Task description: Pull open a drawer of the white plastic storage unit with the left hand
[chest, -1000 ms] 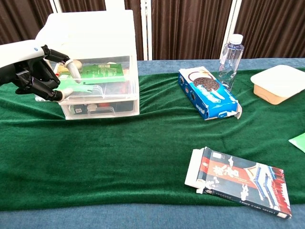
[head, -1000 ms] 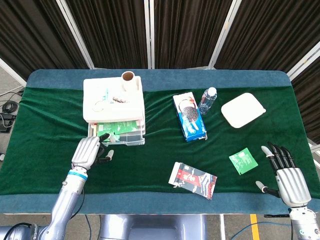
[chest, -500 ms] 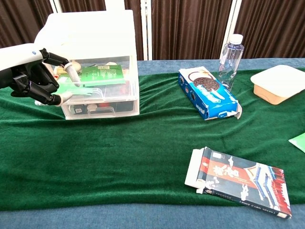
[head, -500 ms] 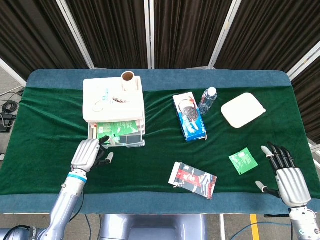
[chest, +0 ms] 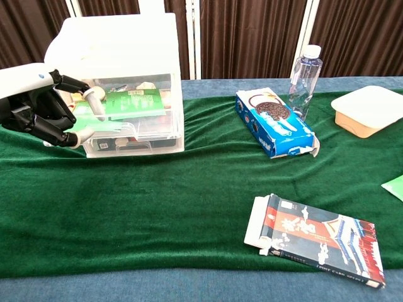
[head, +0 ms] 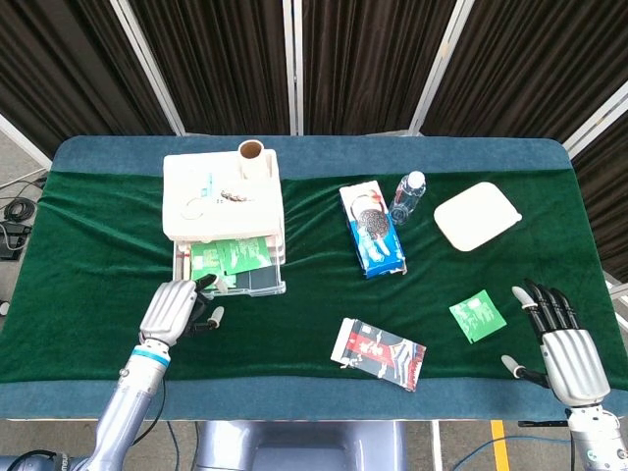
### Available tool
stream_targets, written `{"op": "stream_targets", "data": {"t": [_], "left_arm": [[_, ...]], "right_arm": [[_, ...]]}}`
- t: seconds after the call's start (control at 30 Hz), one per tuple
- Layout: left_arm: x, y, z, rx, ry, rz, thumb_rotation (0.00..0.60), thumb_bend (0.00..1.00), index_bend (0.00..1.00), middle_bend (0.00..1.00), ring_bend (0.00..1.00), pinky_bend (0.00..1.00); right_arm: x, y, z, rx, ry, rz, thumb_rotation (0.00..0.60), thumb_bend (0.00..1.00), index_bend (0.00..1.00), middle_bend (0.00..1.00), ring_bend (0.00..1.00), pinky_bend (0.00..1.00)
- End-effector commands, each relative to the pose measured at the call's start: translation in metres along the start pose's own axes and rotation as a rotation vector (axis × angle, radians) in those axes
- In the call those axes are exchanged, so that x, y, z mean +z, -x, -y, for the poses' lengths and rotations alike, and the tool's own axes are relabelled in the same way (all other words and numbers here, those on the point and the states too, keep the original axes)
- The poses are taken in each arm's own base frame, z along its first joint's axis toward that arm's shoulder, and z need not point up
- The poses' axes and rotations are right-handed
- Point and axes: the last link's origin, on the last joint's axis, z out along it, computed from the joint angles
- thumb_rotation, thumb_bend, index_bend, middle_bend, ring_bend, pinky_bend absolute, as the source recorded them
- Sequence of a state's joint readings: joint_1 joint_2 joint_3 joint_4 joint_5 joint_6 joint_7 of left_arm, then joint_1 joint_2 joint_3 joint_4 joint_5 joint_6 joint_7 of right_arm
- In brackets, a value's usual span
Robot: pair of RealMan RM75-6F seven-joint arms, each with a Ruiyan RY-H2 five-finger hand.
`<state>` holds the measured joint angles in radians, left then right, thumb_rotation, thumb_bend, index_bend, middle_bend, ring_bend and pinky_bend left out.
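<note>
The white plastic storage unit (head: 224,201) (chest: 119,44) stands at the table's back left. Its upper drawer (head: 235,265) (chest: 135,104) is slid out toward the front, and green packets show inside it. My left hand (head: 175,309) (chest: 38,107) is at the drawer's front left corner, with a fingertip over the drawer's front edge and the thumb below it. Far from the unit, my right hand (head: 559,343) hovers at the table's front right with its fingers spread and nothing in it; the chest view does not show it.
A blue cookie box (head: 373,231) (chest: 274,123) and a water bottle (head: 407,196) (chest: 302,72) stand mid-table. A white lidded container (head: 476,216) (chest: 368,110) is at the back right. A green sachet (head: 477,316) and a red-black packet (head: 378,353) (chest: 315,239) lie in front.
My left hand has drawn back toward the table's front, and the upper drawer has slid further out with it. The right hand has not moved.
</note>
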<state>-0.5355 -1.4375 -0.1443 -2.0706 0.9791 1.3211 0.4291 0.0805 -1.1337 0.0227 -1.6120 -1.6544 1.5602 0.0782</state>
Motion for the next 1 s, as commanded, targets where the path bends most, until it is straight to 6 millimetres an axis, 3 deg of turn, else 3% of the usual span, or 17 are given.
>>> {"op": "stream_targets", "data": {"t": [0.03,0.3,0.5,0.77,1.0], "left_arm": [[-0.001,0.001,0.001,0.0,0.0,0.002,0.6,0.44,0.73,0.96,0.81,0.79],[-0.002,0.003,0.003,-0.005,0.001,0.004,0.6,0.44,0.71,0.96,0.81,0.79],[-0.001,-0.001,0.001,-0.015,0.014,-0.014,0.6,0.44,0.51,0.96,0.81,0.79],[-0.002,-0.006,0.0,-0.033,0.025,-0.03,0.6,0.42,0.14,0.96,0.81,0.79],[-0.005,-0.012,0.004,-0.07,0.031,-0.046,0.6,0.4,0.06,0.96,0.81,0.79]], "right_arm": [[0.0,0.0,0.0,0.0,0.0,0.0,0.6,0.04,0.0,0.0,0.0,0.0],[0.0,0.001,0.0,-0.003,-0.001,0.005,0.6,0.04,0.0,0.0,0.0,0.0],[0.0,0.002,0.0,-0.003,0.0,0.005,0.6,0.04,0.0,0.0,0.0,0.0],[0.0,0.002,0.0,-0.004,0.001,0.006,0.6,0.04,0.0,0.0,0.0,0.0],[0.0,0.002,-0.001,-0.006,0.004,0.008,0.6,0.04,0.0,0.0,0.0,0.0]]}}
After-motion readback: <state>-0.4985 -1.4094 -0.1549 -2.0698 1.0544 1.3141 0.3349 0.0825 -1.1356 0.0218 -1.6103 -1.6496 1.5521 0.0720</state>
